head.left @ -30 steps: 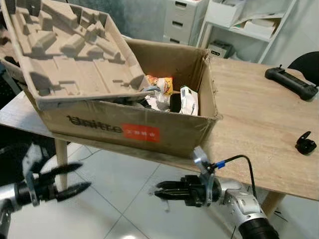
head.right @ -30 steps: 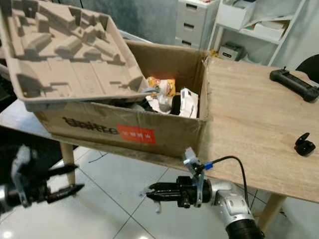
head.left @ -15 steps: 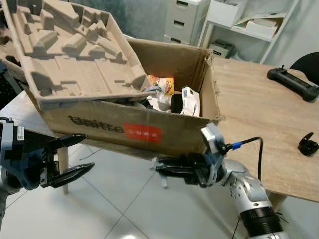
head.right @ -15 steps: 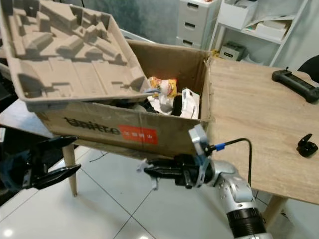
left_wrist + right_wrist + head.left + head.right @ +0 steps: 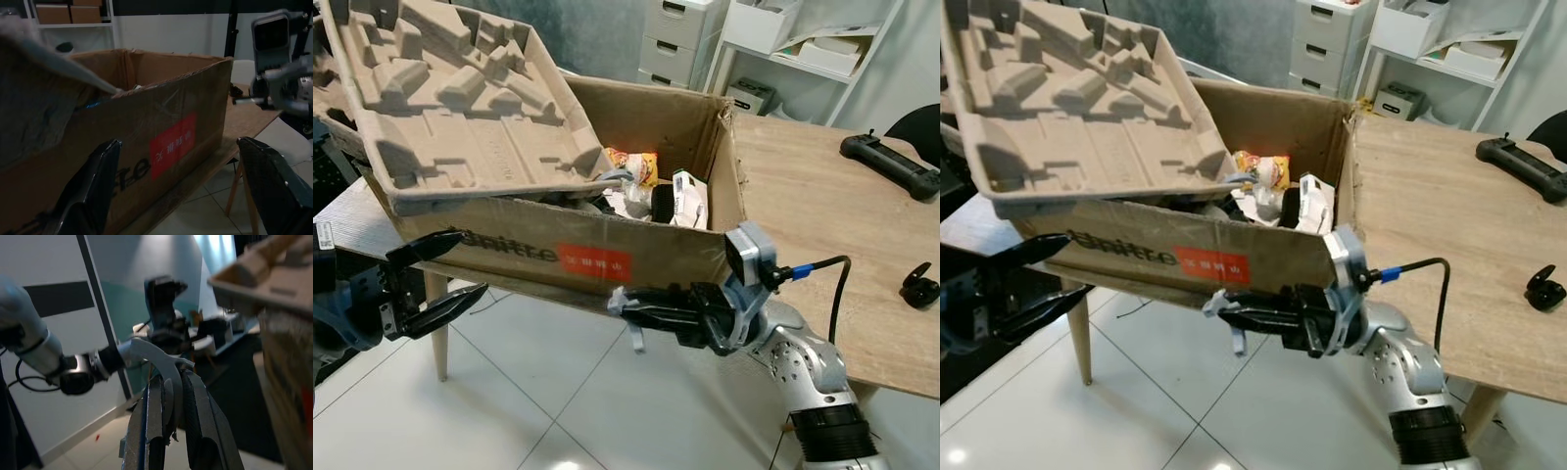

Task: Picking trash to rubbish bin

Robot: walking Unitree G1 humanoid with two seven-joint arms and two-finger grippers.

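Note:
An open cardboard box [image 5: 636,257] with a red label stands on the wooden table [image 5: 822,215] and holds crumpled wrappers and other trash [image 5: 651,191]. My right gripper [image 5: 621,305] hangs in front of the box's front wall, below its rim, shut on a thin bent strip of whitish plastic trash [image 5: 633,336]. In the right wrist view the strip [image 5: 159,357] curls out from between the closed fingers [image 5: 195,406]. My left gripper [image 5: 473,262] is open and holds nothing, low at the box's left front corner; its wrist view faces the box front [image 5: 171,132].
A moulded pulp tray [image 5: 450,98] lies tilted over the box's left half. A black controller [image 5: 889,163] and a small black object [image 5: 917,283] lie on the table at the right. White drawers [image 5: 677,39] and shelves stand behind. Tiled floor [image 5: 568,392] lies below.
Both arms have risen. My right gripper carried the plastic strip up and to the left, close to the box front. The left gripper moved up towards the box's corner.

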